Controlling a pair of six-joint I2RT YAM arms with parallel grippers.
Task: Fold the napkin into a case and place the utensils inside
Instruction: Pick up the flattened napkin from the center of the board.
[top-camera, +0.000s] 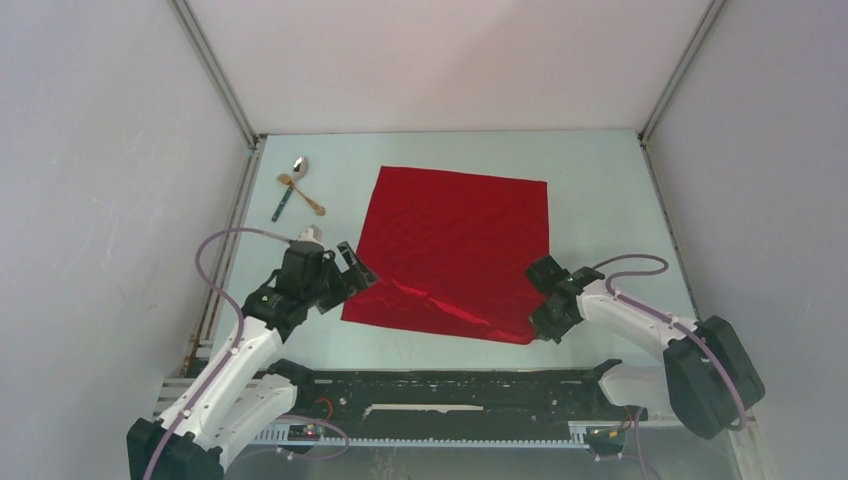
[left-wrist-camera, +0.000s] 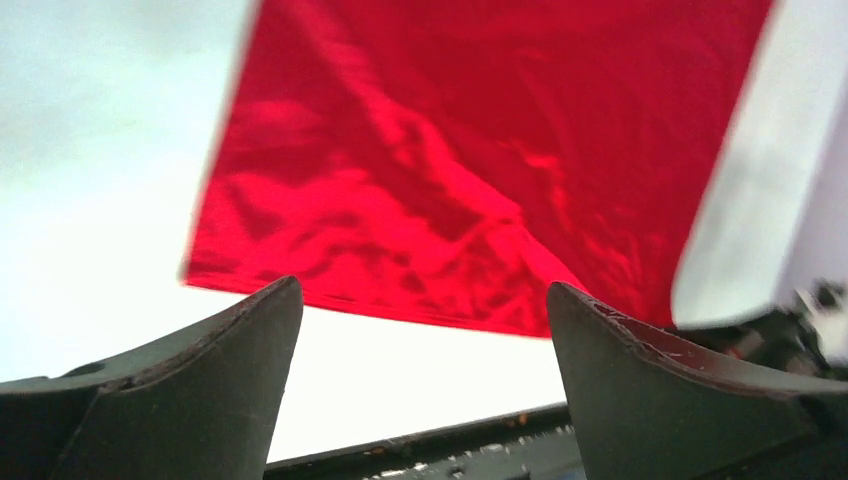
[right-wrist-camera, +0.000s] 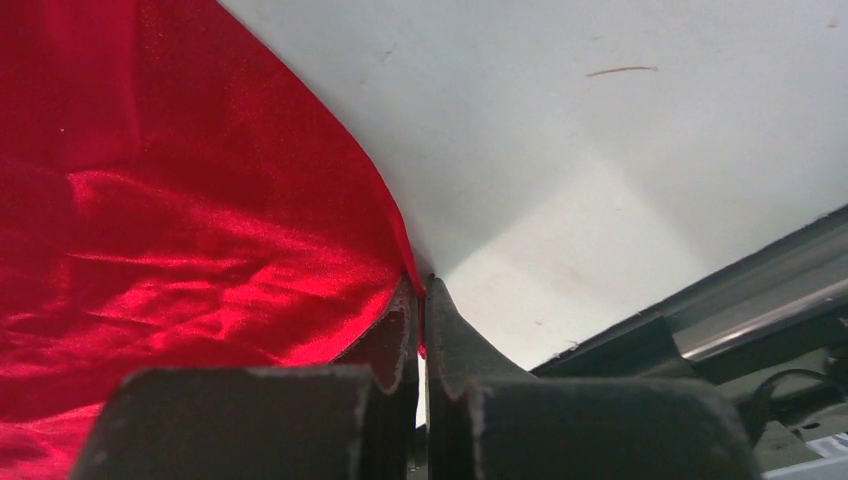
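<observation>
A pale table (top-camera: 600, 190) with white walls fills the top view. The red napkin (top-camera: 455, 250) lies spread at its middle, and the utensils (top-camera: 297, 187) sit well apart at its 10 o'clock. The left gripper (top-camera: 360, 272) is at the cloth's 8 o'clock corner, the right gripper (top-camera: 538, 328) at 5 o'clock. Left wrist view: jaws spread wide, holding nothing — the napkin's edge lies just beyond at 12 o'clock. Right wrist view: jaws pinched together on the napkin's edge.
</observation>
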